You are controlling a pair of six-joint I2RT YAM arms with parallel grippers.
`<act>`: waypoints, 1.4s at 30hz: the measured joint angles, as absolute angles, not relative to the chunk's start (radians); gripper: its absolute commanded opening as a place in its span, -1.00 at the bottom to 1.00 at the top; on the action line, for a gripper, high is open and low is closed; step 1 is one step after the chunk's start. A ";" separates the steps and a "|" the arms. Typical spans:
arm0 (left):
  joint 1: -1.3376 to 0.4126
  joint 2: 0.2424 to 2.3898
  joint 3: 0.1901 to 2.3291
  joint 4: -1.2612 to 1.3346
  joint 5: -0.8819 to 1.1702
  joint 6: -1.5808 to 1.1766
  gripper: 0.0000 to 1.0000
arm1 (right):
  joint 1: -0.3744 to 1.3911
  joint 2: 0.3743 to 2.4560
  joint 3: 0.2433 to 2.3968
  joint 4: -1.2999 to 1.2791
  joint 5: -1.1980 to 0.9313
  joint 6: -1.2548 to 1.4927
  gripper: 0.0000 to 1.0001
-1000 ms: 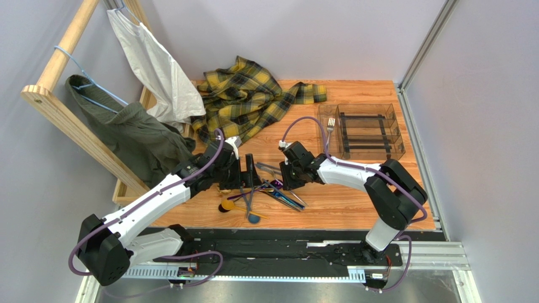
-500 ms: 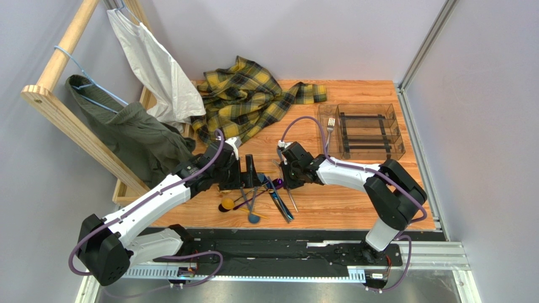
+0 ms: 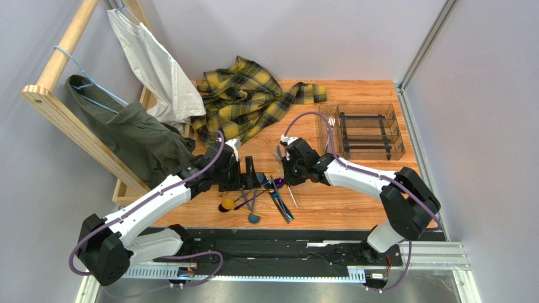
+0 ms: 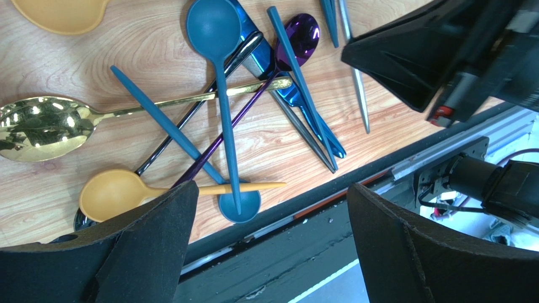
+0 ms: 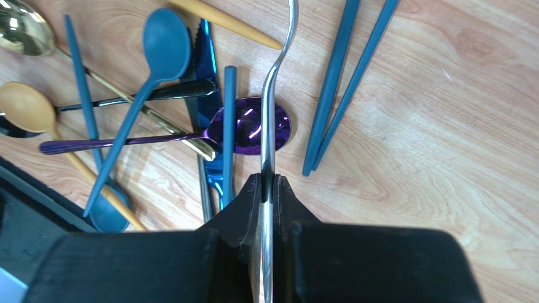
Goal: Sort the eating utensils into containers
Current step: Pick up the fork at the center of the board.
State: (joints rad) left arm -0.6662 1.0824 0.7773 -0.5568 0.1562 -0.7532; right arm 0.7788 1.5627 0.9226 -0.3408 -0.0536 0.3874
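A heap of eating utensils (image 3: 256, 199) lies near the table's front edge. The left wrist view shows a teal spoon (image 4: 215, 25), a gold spoon (image 4: 38, 126), a yellow spoon (image 4: 114, 189), a purple spoon (image 4: 302, 31) and a blue knife (image 4: 278, 82) crossing each other. My left gripper (image 4: 272, 189) hangs open above them, holding nothing. My right gripper (image 5: 268, 183) is shut on a slim silver utensil (image 5: 268, 126), seen edge-on over the purple spoon (image 5: 250, 129). Teal chopsticks (image 5: 345, 82) lie to its right. The clear containers tray (image 3: 392, 136) stands at the back right with a silver fork (image 3: 330, 126) in its left compartment.
A yellow plaid cloth (image 3: 250, 95) is bunched at the back of the table. On the left, a wooden rack (image 3: 63, 101) carries a green garment (image 3: 136, 136) and a white one (image 3: 158, 69). A black rail (image 3: 284, 237) runs along the front edge.
My right gripper has shut on the silver utensil and lifted it slightly. Some pieces in the heap have shifted. The left arm has stayed still and open.
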 measured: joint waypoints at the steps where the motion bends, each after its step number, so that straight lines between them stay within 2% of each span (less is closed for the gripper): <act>1: -0.666 1.082 0.777 -0.557 0.156 -0.753 0.93 | 0.779 1.554 0.923 -0.344 -0.054 0.387 -1.00; 18: -0.666 1.081 0.767 -0.555 0.156 -0.753 0.93 | 0.772 1.277 0.945 -0.465 -0.040 0.403 -1.00; 30: -0.666 1.081 0.765 -0.557 0.157 -0.752 0.93 | 0.746 0.969 0.951 -0.546 0.149 0.422 -1.00; 42: -0.666 1.096 0.765 -0.556 0.167 -0.749 0.93 | 0.702 1.018 0.972 -0.590 0.220 0.417 -1.00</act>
State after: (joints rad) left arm -0.6662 1.0958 0.7654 -0.5564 0.1669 -0.7486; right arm 0.7017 1.0176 0.9722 -0.5900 0.2195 0.4168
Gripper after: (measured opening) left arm 0.964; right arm 0.052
